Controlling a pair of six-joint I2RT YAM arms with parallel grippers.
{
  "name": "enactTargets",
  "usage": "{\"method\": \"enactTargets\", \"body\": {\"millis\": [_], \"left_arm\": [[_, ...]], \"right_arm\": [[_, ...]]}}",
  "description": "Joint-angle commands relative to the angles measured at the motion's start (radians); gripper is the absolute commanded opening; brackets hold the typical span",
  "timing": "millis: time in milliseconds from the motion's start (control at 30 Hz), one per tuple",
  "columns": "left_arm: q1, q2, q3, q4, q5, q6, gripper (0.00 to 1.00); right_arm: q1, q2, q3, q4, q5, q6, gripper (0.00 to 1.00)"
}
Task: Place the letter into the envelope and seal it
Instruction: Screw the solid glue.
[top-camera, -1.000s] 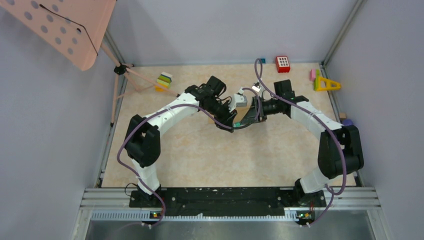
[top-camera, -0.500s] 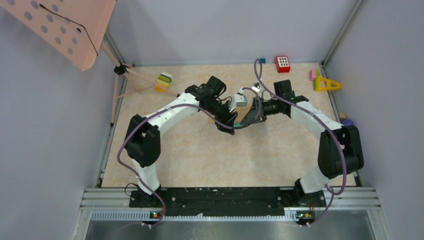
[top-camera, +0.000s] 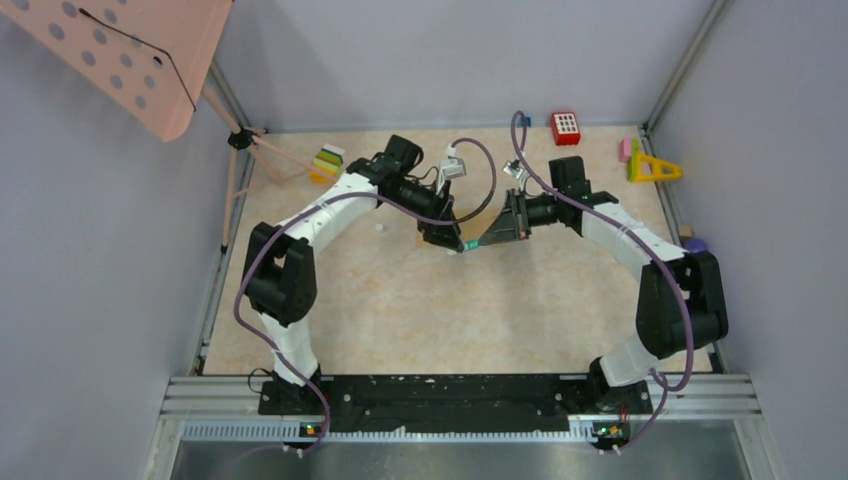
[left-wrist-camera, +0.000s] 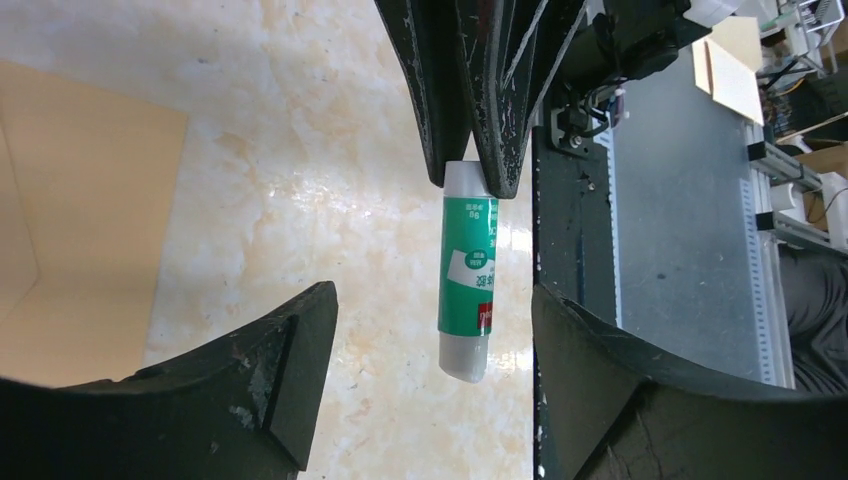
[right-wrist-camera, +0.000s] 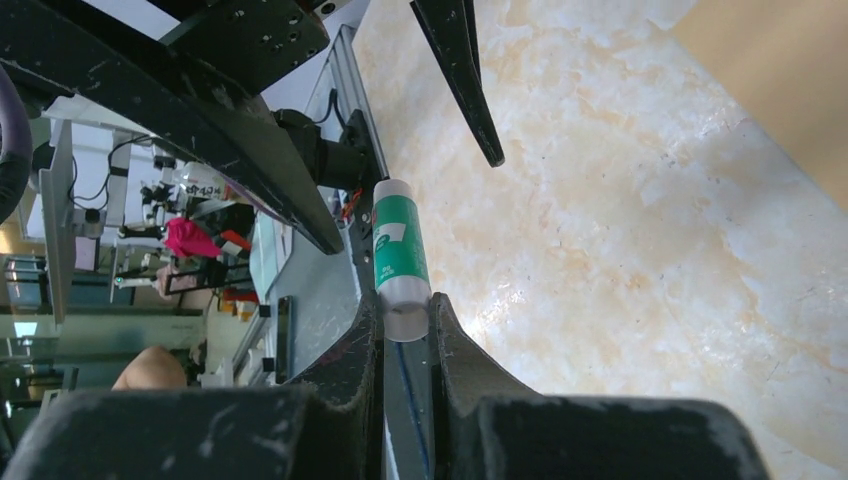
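Gripping a green and white glue stick (right-wrist-camera: 398, 245) by one white end, the right pincer (right-wrist-camera: 405, 305) has its two fingers closed tight on the tube, so most of the stick juts out beyond the tips. The left pincer (left-wrist-camera: 430, 295) stands wide open and has hold of nothing: its fingers sit either side of the stick's rounded free end, with a clear gap on both sides.

From above, the two pincers meet tip to tip near the middle of the tabletop (top-camera: 560, 300), the left pincer (top-camera: 455, 243) and the right pincer (top-camera: 478, 243) facing each other with the glue stick (top-camera: 470, 245) between them. Its long axis runs roughly left to right along the line joining the two wrists, with the free end towards the left arm.

The envelope (top-camera: 483, 222) lies flat on the tabletop just behind and partly beneath the pincers, and neither one touches it. Only tan patches show between and beside the arms. In the left wrist view the envelope (left-wrist-camera: 70, 230) fills the left edge of the frame, apart from the open fingers, with one straight edge and a corner showing. In the right wrist view, the envelope (right-wrist-camera: 790, 80) is a tan corner at the upper right, well off the closed fingers. Those patches suggest its long axis runs across the tabletop from left to right. Which way its flap points cannot be told.
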Motion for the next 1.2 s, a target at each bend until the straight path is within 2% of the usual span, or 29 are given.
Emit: {"method": "enactTargets", "body": {"millis": [0, 133, 333, 633, 833, 900, 933, 1033, 1167], "left_arm": [[-0.007, 0.027, 0.023, 0.029, 0.116, -0.021, 0.74], [-0.023, 0.068, 0.098, -0.093, 0.11, 0.057, 0.68], [-0.045, 0.078, 0.109, -0.136, 0.094, 0.093, 0.7], [-0.045, 0.077, 0.113, -0.118, 0.107, 0.068, 0.41], [-0.044, 0.076, 0.112, -0.116, 0.116, 0.063, 0.38], [-0.045, 0.079, 0.112, -0.116, 0.122, 0.058, 0.35], [-0.045, 0.08, 0.112, -0.116, 0.122, 0.057, 0.37], [-0.045, 0.08, 0.108, -0.106, 0.114, 0.049, 0.53], [-0.046, 0.079, 0.108, -0.099, 0.117, 0.045, 0.54]], "right_arm": [[-0.008, -0.037, 0.003, 0.062, -0.038, 0.014, 0.0], [-0.007, -0.028, 0.009, 0.05, -0.032, 0.004, 0.0], [-0.011, -0.026, 0.014, 0.039, -0.028, -0.004, 0.0], [-0.011, -0.02, 0.02, 0.014, -0.02, -0.026, 0.0], [-0.011, -0.013, 0.026, -0.009, -0.009, -0.055, 0.0], [-0.011, -0.012, 0.028, -0.015, -0.001, -0.065, 0.0], [-0.011, -0.011, 0.029, -0.016, -0.003, -0.065, 0.0], [-0.011, -0.01, 0.031, -0.02, -0.007, -0.066, 0.0], [-0.011, -0.009, 0.027, -0.022, 0.004, -0.069, 0.0]]}}
